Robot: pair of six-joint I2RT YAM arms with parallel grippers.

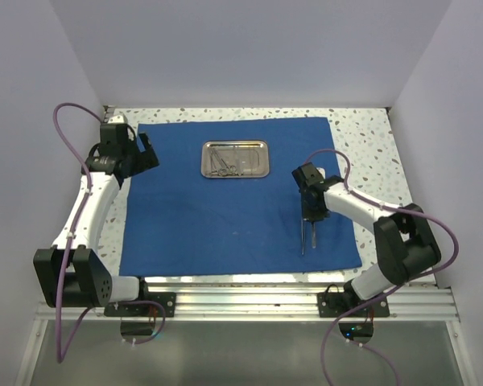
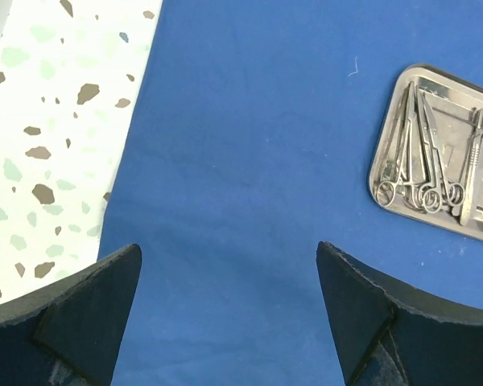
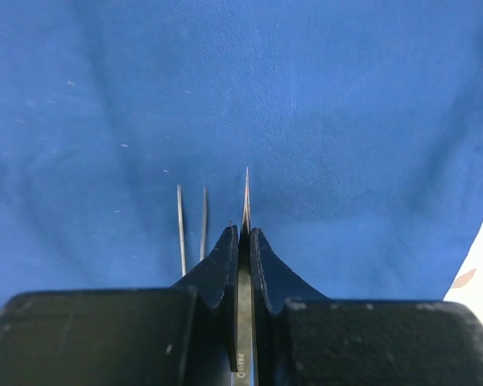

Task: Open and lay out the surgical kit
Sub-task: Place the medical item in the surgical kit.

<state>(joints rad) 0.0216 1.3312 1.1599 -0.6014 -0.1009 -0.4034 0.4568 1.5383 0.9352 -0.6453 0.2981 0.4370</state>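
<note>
The speckled table [image 1: 362,133] is covered by a royal-blue cloth wrap [image 1: 225,217] (spread flat), its side margins left bare.

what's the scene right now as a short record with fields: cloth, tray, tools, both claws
cloth: blue cloth spread flat
tray: steel tray on the cloth, far middle
in tray: ring-handled instruments
left claw: open, empty, above the cloth's left side
right claw: shut on a thin pointed instrument, near right
</note>
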